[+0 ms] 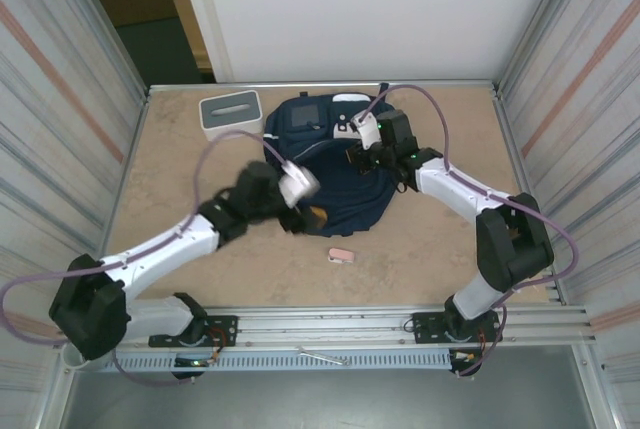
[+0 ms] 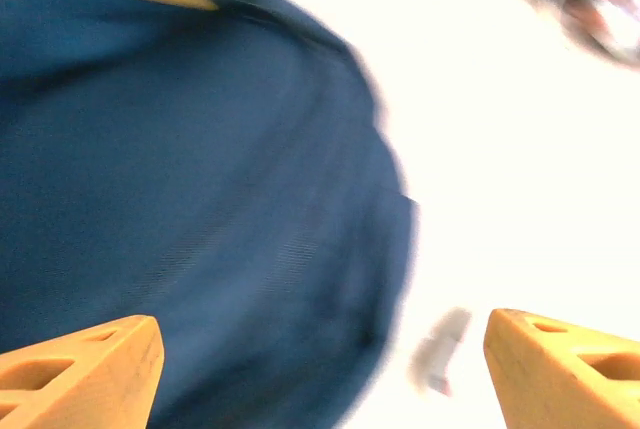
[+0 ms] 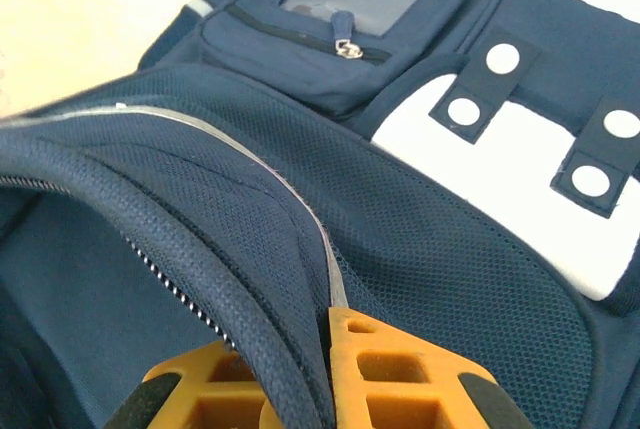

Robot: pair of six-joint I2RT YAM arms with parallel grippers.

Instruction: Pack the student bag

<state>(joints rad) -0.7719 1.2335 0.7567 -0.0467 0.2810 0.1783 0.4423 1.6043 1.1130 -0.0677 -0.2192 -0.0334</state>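
Observation:
The student bag [image 1: 330, 174] lies flat in the middle of the table, navy blue with a white patch [image 3: 500, 139] and a windowed front pocket [image 3: 340, 9]. My right gripper [image 1: 358, 156] is at the bag's open top. Its orange fingers [image 3: 400, 379] are shut on the zipper rim of the student bag [image 3: 450, 249], holding the opening up. My left gripper [image 1: 306, 216] hovers over the bag's near left edge. In the blurred left wrist view its fingers [image 2: 565, 369] stand wide apart with nothing between them, above the student bag [image 2: 200, 199].
A grey-and-white rectangular box [image 1: 230, 115] sits at the back left of the table. A small pink-and-white item [image 1: 341, 255] lies on the bare tabletop just in front of the bag, and shows blurred as a small item [image 2: 440, 349]. Corrugated walls enclose the table.

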